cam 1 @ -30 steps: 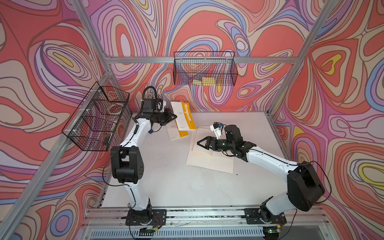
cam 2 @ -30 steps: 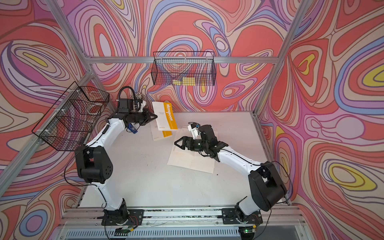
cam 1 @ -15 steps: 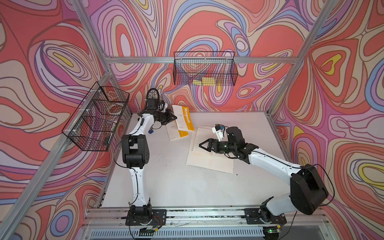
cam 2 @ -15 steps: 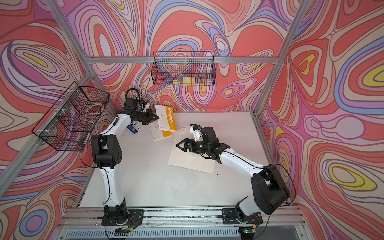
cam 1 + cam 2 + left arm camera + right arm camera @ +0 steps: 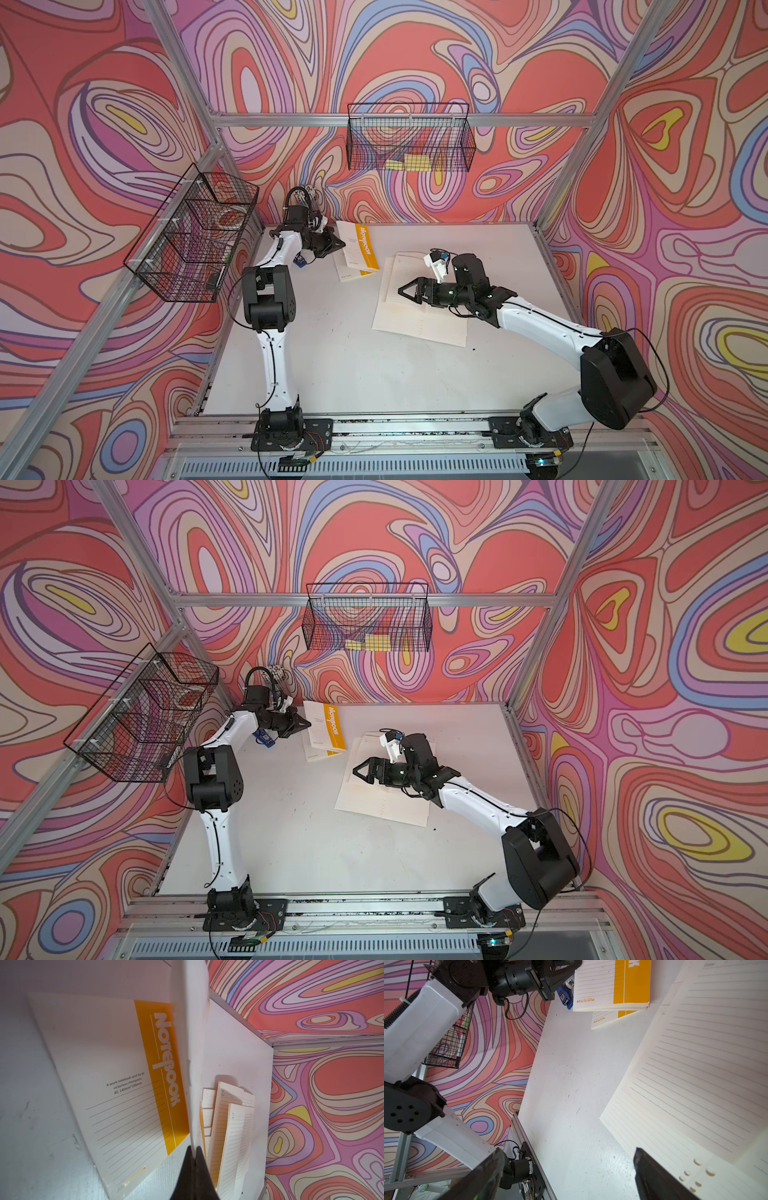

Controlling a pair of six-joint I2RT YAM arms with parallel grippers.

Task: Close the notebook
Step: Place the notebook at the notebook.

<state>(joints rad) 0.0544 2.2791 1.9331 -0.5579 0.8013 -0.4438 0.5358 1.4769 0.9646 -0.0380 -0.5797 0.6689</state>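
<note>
robot lab cell: aluminium frame [image 5: 291, 119], swirl-printed walls [image 5: 395, 54], 2 arms [image 5: 272, 361] on a rail [image 5: 415, 426].

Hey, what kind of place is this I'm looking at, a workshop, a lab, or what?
Most likely a robot test cell in a lab: two white arms bolted to a rail at a white table, an aluminium frame carrying swirl-printed walls, and wire baskets hung on it.

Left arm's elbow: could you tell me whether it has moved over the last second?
Yes. The left arm's elbow has swung away from the front rail and now sits level with the side basket.
</note>
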